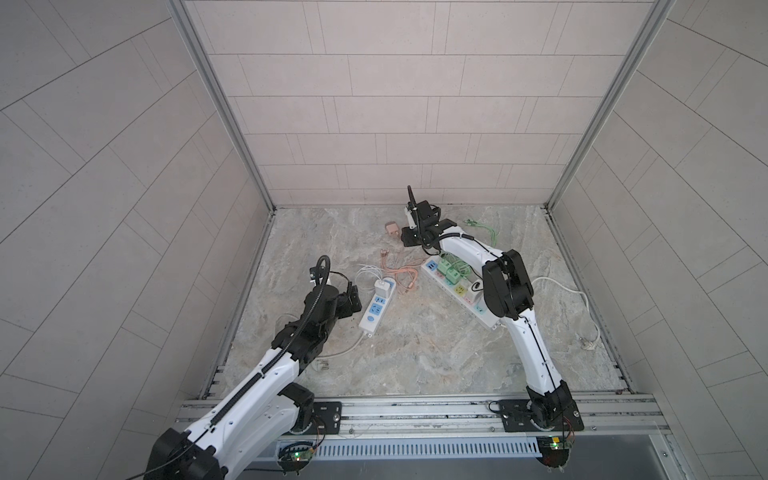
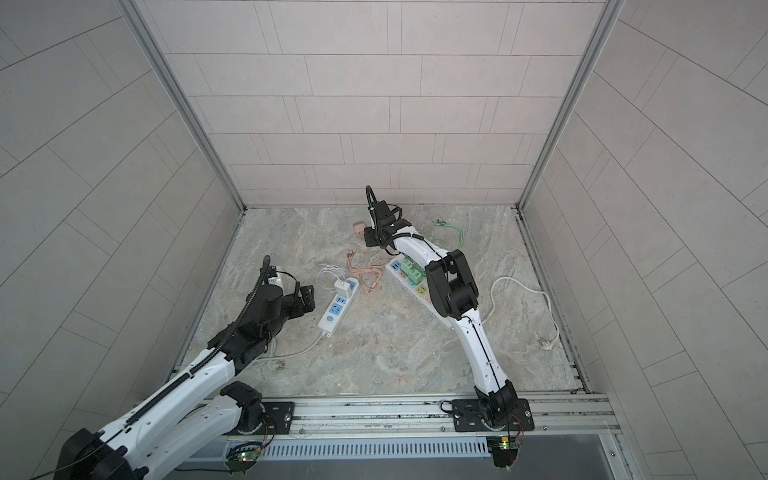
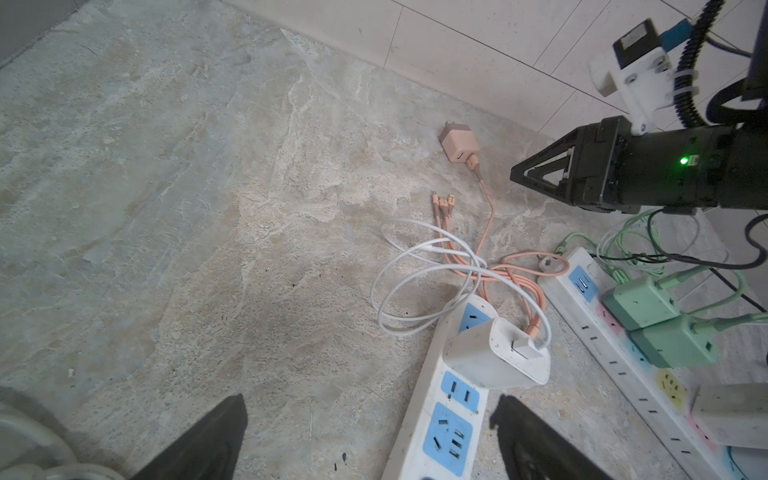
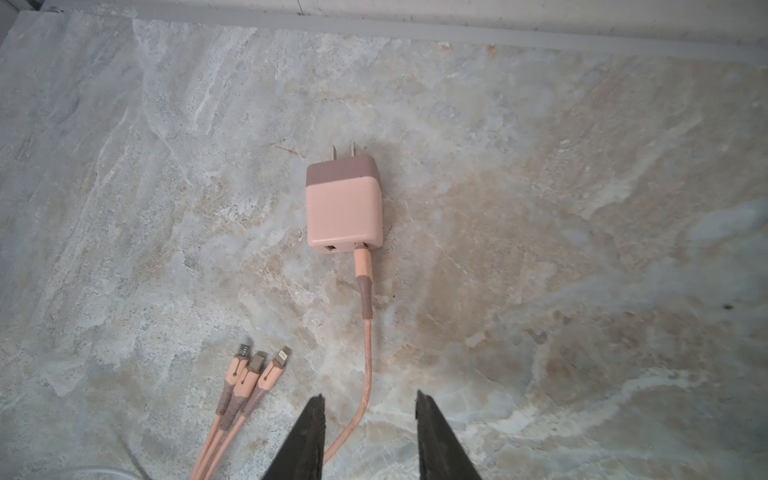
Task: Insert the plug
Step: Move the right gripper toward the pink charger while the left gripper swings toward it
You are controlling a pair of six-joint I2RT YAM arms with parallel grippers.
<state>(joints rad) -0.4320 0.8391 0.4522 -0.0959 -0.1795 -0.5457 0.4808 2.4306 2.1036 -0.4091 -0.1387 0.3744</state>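
Plug: pink plug [image 4: 344, 203] lies flat on the bench [image 1: 415, 357], not in any socket; about 12 o'clock from the bench's middle, near the back wall [image 1: 395, 124]; two bare prongs point away from the right hand.
Right hand: right hand [image 4: 368, 397] is just beside the plug, about 4 o'clock from it in both top views; fingers apart with a modest gap, clamped on nothing; not touching the plug.
Pink cable: pink cable [image 4: 368, 353] leaves the plug's rear face and passes through the gap between the fingers in the right wrist view; contact with them cannot be told; three connector ends [image 4: 253, 361] lie loose beside it.
Left hand: left hand [image 3: 369, 401] at about 9 o'clock from the middle; fingers spread wide, empty; just beside the short strip.
Short strip: short strip [image 3: 440, 419], white with blue sockets, about 9 o'clock from the middle; white charger [image 3: 494, 353] seated in it; white cable [image 3: 415, 282] looped off its far end.
Long strip: long strip [image 1: 457, 291], coloured sockets, just to 3 o'clock of the middle; partly under the right arm; two green chargers [image 3: 640, 305] seated in it.
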